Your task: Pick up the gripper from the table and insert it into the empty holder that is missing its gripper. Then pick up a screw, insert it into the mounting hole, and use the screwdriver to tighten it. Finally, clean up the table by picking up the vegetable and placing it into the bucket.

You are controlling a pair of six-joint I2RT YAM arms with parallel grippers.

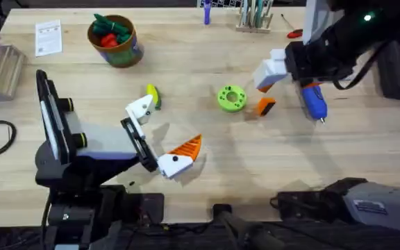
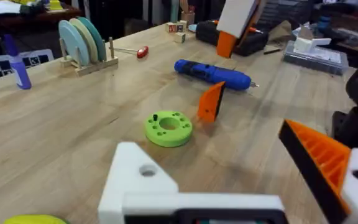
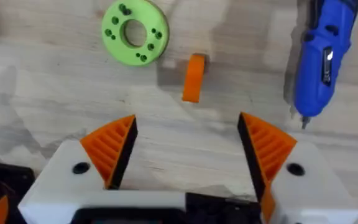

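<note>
My right gripper [image 3: 188, 146] hangs over the pale wooden table [image 1: 200, 173] with its white fingers and orange ribbed pads [image 3: 110, 146] spread wide and nothing between them. The small orange plastic wedge-shaped gripper finger [image 3: 194, 76] lies on the boards just ahead of my open jaws; seen from overhead it [image 1: 265, 106] sits at about seven o'clock from my gripper [image 1: 269, 71], close by. Its long axis, as my wrist camera shows it, runs nearly straight away from me, across the line that joins my two pads, so I judge they could close on its two long sides with little turning of the wrist.

The green round plastic disc with holes [image 1: 231, 97] lies just beside the wedge at nine o'clock, and the blue pen-shaped electric screwdriver [image 1: 313, 102] at three o'clock, apart from it.

My left gripper [image 1: 160, 137] is well away at eight o'clock, also open and empty; one finger is a bare white blocky plastic holder with a dark hole [image 2: 143, 177], lacking its orange pad. My right arm is clearly the nearer.
</note>
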